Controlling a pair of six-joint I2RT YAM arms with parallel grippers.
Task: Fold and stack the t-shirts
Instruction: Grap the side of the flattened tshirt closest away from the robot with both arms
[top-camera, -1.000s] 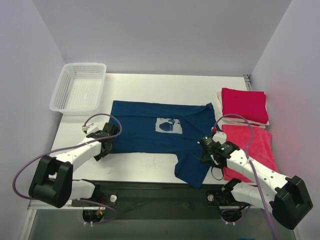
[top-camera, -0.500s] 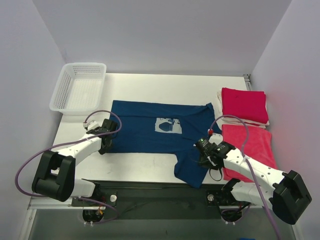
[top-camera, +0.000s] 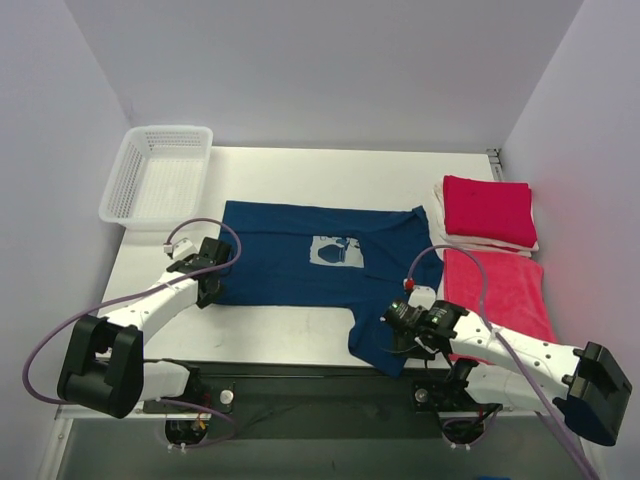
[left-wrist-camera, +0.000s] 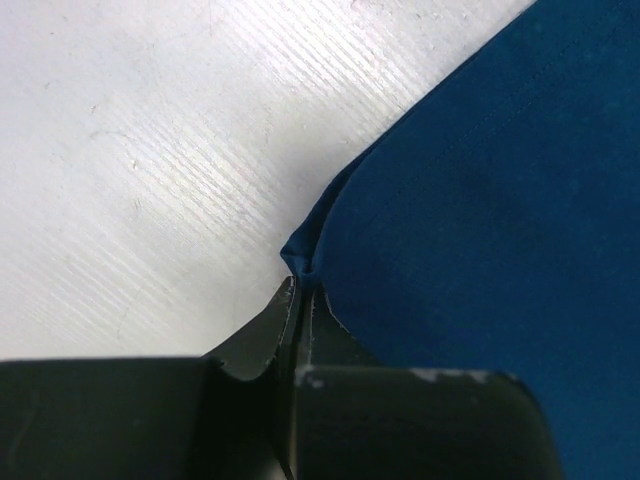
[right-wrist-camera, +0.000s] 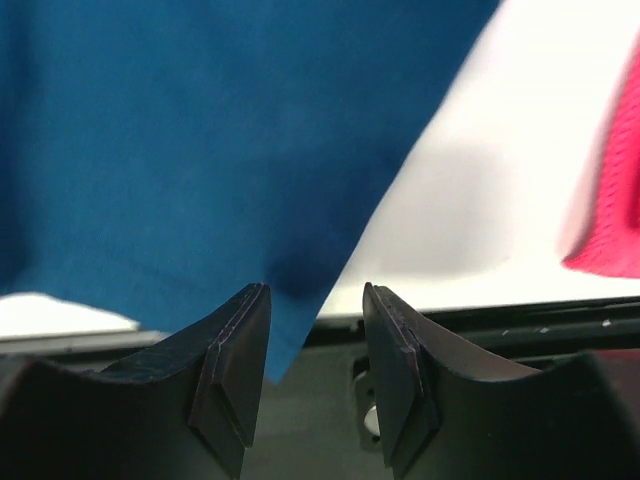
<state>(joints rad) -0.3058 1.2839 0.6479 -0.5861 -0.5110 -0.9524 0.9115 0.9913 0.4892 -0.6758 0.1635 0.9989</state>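
- The navy t-shirt (top-camera: 300, 255) lies spread flat on the table (top-camera: 300, 175), starting just right of the basket (top-camera: 115, 190) and a little nearer the arms. Its print (top-camera: 337, 250) faces up.
- On the side far from the basket, one part of it hangs over the table's near edge.
- A folded red t-shirt (top-camera: 488, 210) and a pink towel (top-camera: 500, 290) sit well apart from the basket, across the table to its right.
- The left gripper (left-wrist-camera: 298, 290) is just on the near side of the basket. Its fingers are pressed together on the shirt's closest near corner, and the cloth puckers up into the tips.
- The right gripper (right-wrist-camera: 315, 300) is far to the basket's right and nearer the arms. Its jaws stand partly apart, with the overhanging tip of cloth in the gap and no squeeze on it yet.
- The cloth looks light, thin and limp, so it will probably sag and drape from any single pinch rather than hold a shape.
- Corners and hems look like the best places to grip, because the doubled seam gives the fingers more to bite.
- A pinch this close to the tip could slip free. It may also catch only the top layer, so a deeper bite seems safer.
- Lifting two corners together should keep the fold line straight.
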